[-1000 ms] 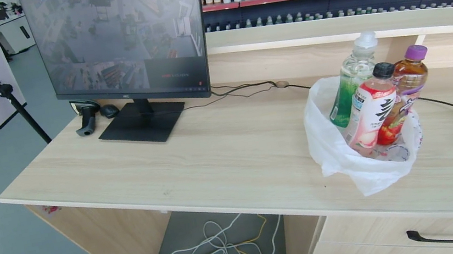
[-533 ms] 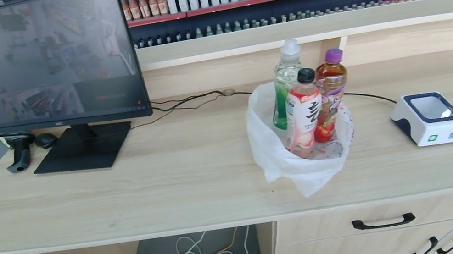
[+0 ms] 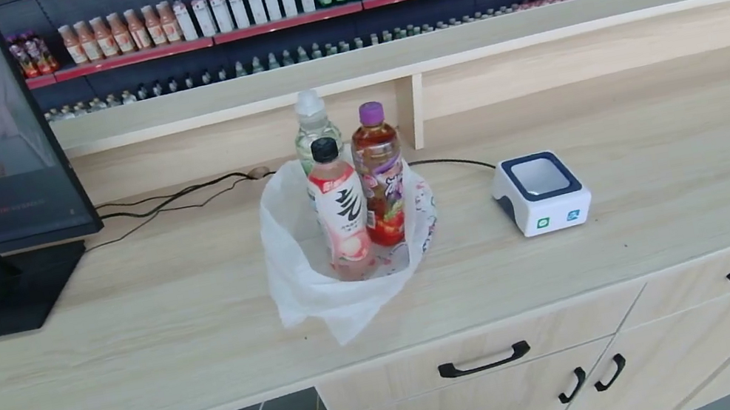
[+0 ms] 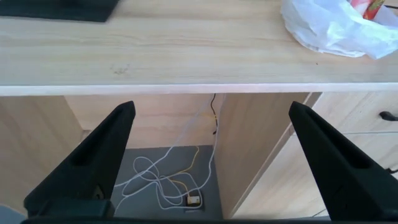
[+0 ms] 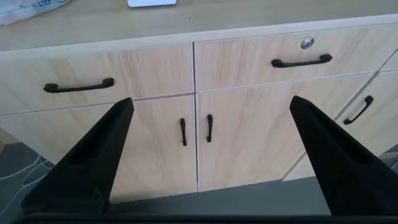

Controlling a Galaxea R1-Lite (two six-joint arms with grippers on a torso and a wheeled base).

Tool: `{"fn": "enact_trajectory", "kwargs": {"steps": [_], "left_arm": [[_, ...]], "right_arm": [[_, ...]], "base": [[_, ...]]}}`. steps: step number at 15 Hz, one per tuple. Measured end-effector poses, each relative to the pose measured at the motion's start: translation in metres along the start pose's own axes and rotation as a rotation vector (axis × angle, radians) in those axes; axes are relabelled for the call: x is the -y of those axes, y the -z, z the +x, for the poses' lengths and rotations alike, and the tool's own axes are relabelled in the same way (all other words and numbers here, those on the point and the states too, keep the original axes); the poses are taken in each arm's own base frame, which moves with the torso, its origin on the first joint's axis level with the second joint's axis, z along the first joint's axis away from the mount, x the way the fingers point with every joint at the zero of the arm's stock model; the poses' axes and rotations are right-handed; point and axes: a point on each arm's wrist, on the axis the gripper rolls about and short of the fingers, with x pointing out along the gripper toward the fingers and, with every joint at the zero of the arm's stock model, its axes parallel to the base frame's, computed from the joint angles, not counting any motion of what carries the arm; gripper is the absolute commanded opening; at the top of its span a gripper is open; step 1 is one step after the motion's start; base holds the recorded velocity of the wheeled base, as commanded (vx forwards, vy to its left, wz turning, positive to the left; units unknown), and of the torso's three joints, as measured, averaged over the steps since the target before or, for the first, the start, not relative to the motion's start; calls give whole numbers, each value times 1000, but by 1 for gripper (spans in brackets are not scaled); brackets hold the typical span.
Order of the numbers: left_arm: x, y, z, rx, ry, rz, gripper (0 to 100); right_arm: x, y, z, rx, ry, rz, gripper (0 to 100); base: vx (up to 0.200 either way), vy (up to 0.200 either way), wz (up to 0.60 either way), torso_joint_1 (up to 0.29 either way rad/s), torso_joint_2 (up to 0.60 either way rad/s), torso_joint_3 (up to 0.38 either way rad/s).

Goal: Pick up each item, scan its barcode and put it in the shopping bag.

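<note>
Shopping bag (image 3: 296,285) held three bottles (image 3: 339,209) upright; scanner (image 3: 541,193) stood at its 3 o'clock, likely shortening transfers. Left gripper (image 4: 211,107), right gripper (image 5: 211,99): fingers were apart, empty.

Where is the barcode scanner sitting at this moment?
In the head view the barcode scanner stands on the wooden counter, to the robot's right of the white shopping bag and apart from it, around the middle of the counter's depth.
</note>
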Motion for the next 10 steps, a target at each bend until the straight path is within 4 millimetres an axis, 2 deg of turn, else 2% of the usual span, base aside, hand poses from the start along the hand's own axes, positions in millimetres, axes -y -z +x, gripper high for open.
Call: {"fn": "enact_trajectory", "kwargs": {"steps": [10], "left_arm": [[0,0,0,0,0,-3,100]], "right_arm": [[0,0,0,0,0,2,100]], "base": [[0,-200,0,4,5,3]]}}
